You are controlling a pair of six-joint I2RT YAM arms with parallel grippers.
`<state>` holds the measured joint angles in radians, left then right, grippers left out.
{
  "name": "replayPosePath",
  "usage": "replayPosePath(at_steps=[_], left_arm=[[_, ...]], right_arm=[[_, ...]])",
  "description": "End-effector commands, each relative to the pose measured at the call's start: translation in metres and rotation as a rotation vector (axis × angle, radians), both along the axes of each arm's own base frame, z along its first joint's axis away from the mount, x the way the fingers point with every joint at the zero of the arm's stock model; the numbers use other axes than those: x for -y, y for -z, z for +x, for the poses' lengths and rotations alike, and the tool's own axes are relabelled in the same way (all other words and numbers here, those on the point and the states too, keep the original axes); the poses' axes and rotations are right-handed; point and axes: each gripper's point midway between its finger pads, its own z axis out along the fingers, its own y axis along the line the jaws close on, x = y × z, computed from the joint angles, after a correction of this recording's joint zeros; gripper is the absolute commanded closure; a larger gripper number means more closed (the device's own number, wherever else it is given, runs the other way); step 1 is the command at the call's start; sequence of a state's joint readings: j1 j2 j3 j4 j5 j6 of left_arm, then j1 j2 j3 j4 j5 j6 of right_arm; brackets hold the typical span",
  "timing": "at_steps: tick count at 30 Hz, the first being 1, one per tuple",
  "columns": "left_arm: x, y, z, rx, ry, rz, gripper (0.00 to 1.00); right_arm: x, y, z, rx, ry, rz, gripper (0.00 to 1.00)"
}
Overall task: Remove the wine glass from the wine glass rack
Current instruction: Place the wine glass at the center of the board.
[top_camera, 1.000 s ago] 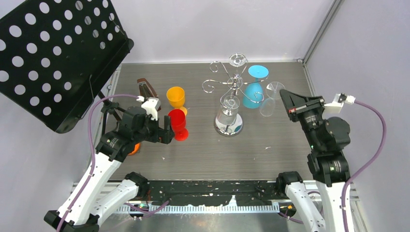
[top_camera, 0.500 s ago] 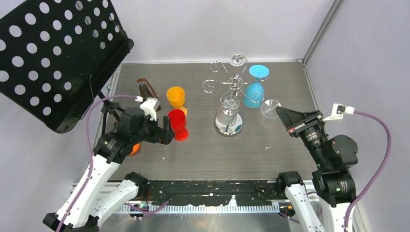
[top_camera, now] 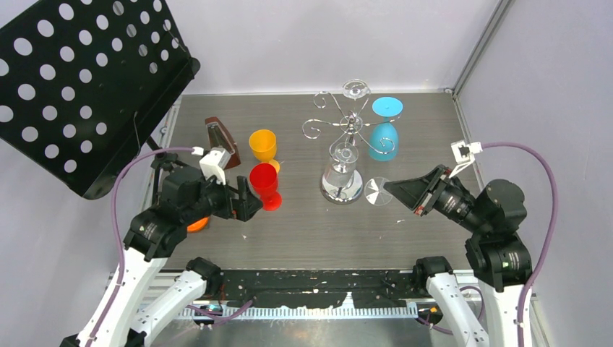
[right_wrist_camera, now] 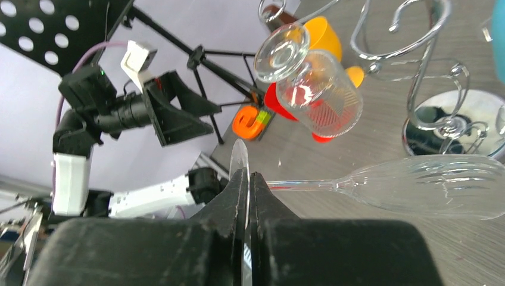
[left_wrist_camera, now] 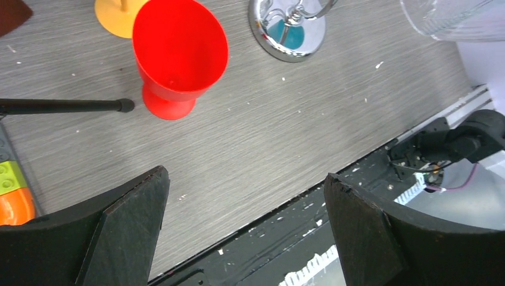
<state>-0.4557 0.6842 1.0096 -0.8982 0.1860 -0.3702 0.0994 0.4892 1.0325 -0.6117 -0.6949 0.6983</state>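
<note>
The right gripper [right_wrist_camera: 247, 179] is pinched tight on the thin edge of the round foot of the clear wine glass [right_wrist_camera: 440, 187]; in the right wrist view the stem runs straight out from the fingers to the ribbed bowl, which touches nothing; from above, the glass is off the wine glass rack [top_camera: 342, 196], just to the right of its mirrored base and apart from its curled arms, over the table [top_camera: 289, 231]; a second clear glass [right_wrist_camera: 318, 98] hangs foot-up from a scroll arm on the near side of the rack, over the base; a blue glass [top_camera: 382, 137] hangs upside down on the rack's far right side; well to the left of the rack, the left gripper [top_camera: 242, 201] has its jaws spread wide with nothing between them, just beside a red cup [top_camera: 265, 184] that stands upright; an orange cup [top_camera: 263, 144] stands just beyond the red one, also left of the rack; a brown metronome [top_camera: 220, 134] stands further left of the rack.
</note>
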Motion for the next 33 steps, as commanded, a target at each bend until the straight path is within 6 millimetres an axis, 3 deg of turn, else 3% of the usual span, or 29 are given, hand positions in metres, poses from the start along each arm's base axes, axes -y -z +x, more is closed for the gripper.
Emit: replayPosePath(at_steps=[1,9,10,17,27,33], left_arm=[[0.011,-0.024,-0.008,0.011,0.036,-0.097,0.01],[0.03,-0.042,-0.022,-0.038,0.097,-0.231,0.01],[0.032,-0.044,-0.023,-0.043,0.103,-0.246,0.01],[0.049,-0.046,-0.038,-0.119,0.167,-0.356,0.01],[0.069,-0.055,-0.058,-0.239,0.244,-0.565,0.01],[0.077,-0.051,-0.067,-0.302,0.288,-0.654,0.01]], right_arm=[[-0.016,-0.002,-0.013,0.07,-0.176,-0.057,0.94],[-0.039,0.017,-0.017,0.028,-0.295,-0.087,0.94],[-0.047,0.018,-0.024,0.029,-0.34,-0.088,0.94],[-0.073,0.01,-0.032,0.097,-0.435,-0.103,0.94],[-0.106,0.007,-0.061,0.26,-0.608,-0.141,0.94],[-0.121,0.0,-0.075,0.392,-0.668,-0.141,0.94]])
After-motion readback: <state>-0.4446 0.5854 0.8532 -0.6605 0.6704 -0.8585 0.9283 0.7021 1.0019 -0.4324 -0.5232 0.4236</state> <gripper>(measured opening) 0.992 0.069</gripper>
